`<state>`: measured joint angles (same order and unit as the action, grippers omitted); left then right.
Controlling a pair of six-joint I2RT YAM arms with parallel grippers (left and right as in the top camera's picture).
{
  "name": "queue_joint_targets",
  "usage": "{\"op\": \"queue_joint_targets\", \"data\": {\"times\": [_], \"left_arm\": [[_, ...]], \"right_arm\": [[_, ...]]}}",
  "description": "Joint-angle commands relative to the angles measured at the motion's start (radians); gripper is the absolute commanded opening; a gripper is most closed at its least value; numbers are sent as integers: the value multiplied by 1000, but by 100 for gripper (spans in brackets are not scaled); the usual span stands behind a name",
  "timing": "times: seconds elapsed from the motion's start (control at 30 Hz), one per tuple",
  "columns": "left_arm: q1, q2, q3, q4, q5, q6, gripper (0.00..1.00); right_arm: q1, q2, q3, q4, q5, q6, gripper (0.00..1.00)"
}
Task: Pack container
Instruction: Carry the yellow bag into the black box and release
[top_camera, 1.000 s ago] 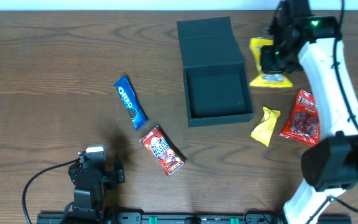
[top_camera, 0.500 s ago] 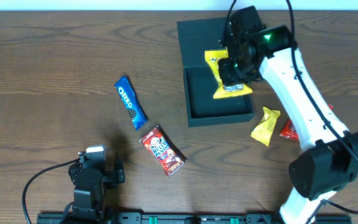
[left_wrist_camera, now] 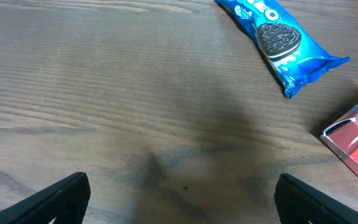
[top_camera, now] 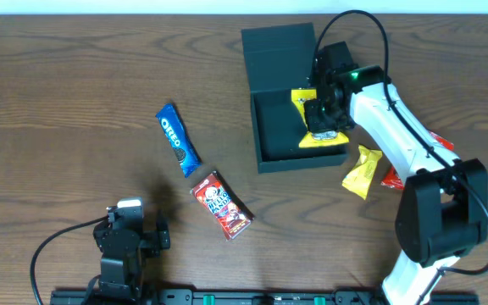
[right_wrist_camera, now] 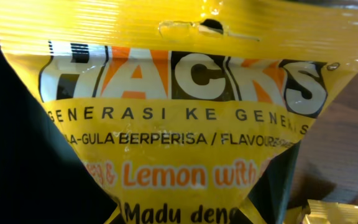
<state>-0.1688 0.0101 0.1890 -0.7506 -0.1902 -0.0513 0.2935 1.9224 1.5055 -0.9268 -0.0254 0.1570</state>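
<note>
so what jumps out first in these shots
The yellow Hacks lemon candy bag hangs from the right gripper over the right side of the open dark teal container, filling the right wrist view. Left of the container a blue Oreo packet lies on the wooden table, a red snack packet nearer the robot.

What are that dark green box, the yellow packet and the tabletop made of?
The dark teal-green square box: looks like matte cardboard, no shine, crisp folded lid hinge. The yellow Hacks sweet packet: glossy plastic film, probably, with highlights, ribbed heat-sealed top and hang hole. The brown tabletop: wood grain shows, though it may be laminate.
</note>
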Motion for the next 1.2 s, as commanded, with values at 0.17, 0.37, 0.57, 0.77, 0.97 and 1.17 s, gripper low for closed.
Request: {"op": "queue_joint_targets", "data": {"times": [0.17, 0.37, 0.57, 0.77, 0.97, 1.17], "left_arm": [[-2, -6, -20, -15, -6, 7, 96], [-2, -6, -20, -15, -6, 7, 95], [-2, -6, -20, -15, -7, 7, 95], [-2, -6, -20, -15, -7, 7, 96], [-2, -6, -20, -15, -7, 7, 96], [-2, -6, -20, -15, -7, 7, 96]], "right_arm": [[-18, -2, -36, 37, 25, 14, 25], [-17, -2, -36, 55, 21, 14, 45], [-15, -2, -34, 61, -4, 13, 99], [-5, -55, 2, 45, -36, 14, 99], [2, -257, 42, -33, -34, 14, 99], [-1, -455, 42, -151, 96, 76, 99]]}}
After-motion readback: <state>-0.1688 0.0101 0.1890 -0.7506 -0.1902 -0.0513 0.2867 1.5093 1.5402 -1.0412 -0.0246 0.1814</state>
